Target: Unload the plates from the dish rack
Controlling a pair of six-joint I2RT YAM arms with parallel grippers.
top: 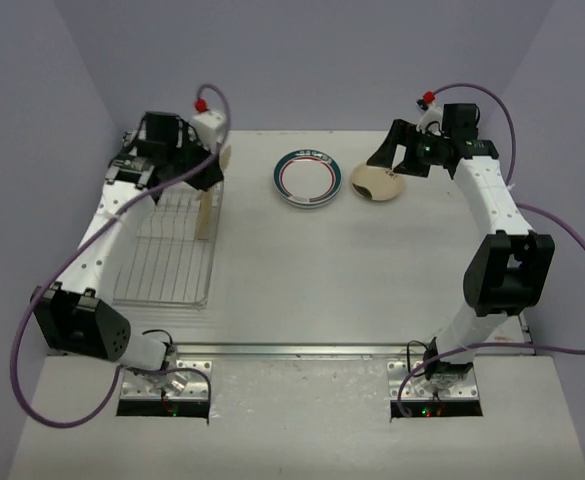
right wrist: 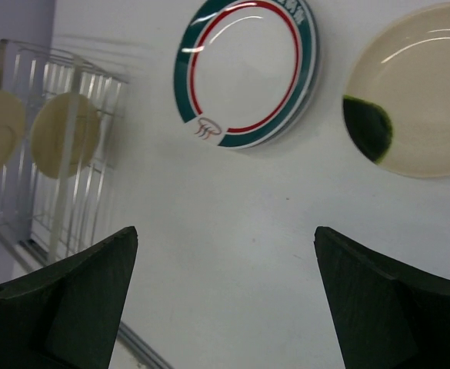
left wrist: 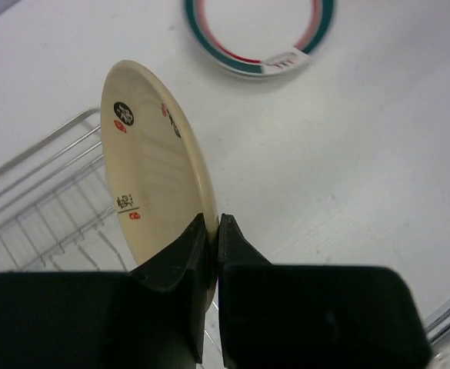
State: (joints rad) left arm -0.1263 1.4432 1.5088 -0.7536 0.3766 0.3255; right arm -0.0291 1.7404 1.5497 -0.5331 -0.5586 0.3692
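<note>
My left gripper is shut on the rim of a plain tan plate with black and red marks. It holds the plate upright over the far right corner of the silver wire dish rack. Another tan plate stands edge-on in the rack. In the right wrist view two tan plates show at the rack. A teal-rimmed plate with a red ring lies on the table. My right gripper is open and empty above the table.
A cream plate with a dark green patch lies flat right of the teal-rimmed plate, just below my right gripper. The table's back wall is close behind both grippers. Purple cables loop around both arms.
</note>
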